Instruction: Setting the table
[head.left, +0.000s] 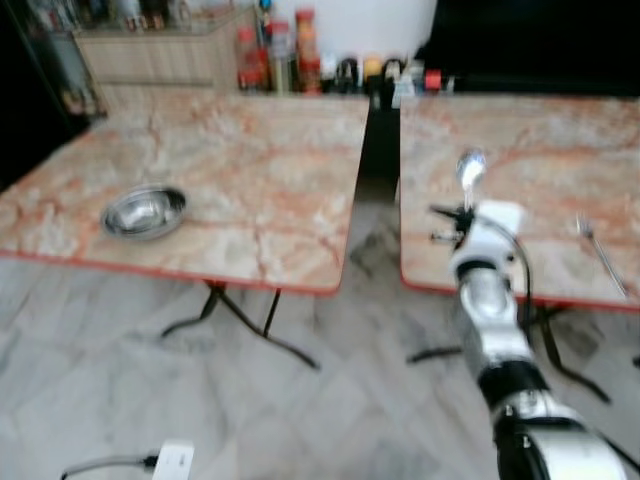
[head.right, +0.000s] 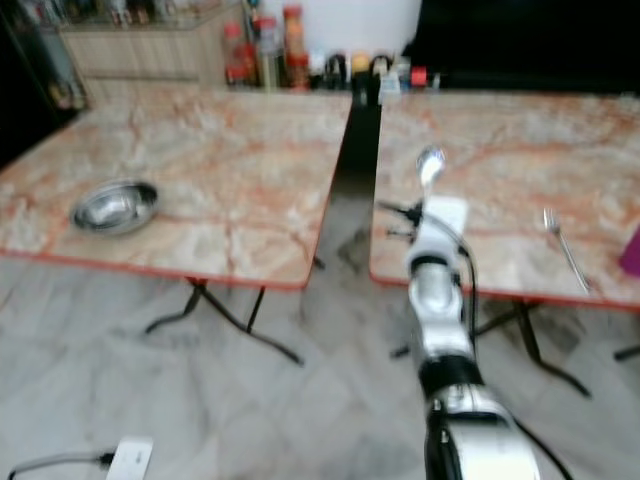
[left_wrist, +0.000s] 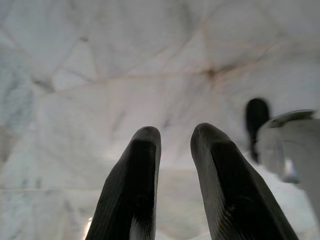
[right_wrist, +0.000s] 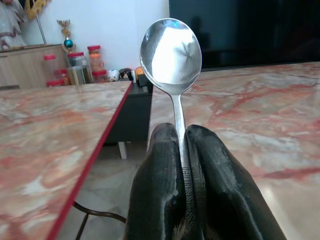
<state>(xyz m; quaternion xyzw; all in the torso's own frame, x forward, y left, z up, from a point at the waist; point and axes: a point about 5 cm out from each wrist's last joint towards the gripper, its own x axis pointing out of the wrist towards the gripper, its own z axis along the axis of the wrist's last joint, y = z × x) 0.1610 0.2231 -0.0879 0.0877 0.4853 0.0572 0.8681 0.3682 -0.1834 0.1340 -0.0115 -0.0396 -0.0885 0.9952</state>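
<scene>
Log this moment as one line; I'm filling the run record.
phase: carrying | right gripper: fingers shut on spoon, bowl end up | left gripper: idle, open | bowl: left table | fork: right table

Both head views are looking soft and smeary all over, so the jars (head.left: 300, 50) at the back are melting into blobs of colour, while bright, even light is falling on the marble tables (head.left: 250, 170) and the pale floor (head.left: 120, 400). The right wrist view is looking much sharper, and the spoon (right_wrist: 171, 52) is shining with a big white glare in its bowl. In the left wrist view the black fingers (left_wrist: 135, 185) are showing up dark and a bit fuzzy against a washed-out floor.
</scene>
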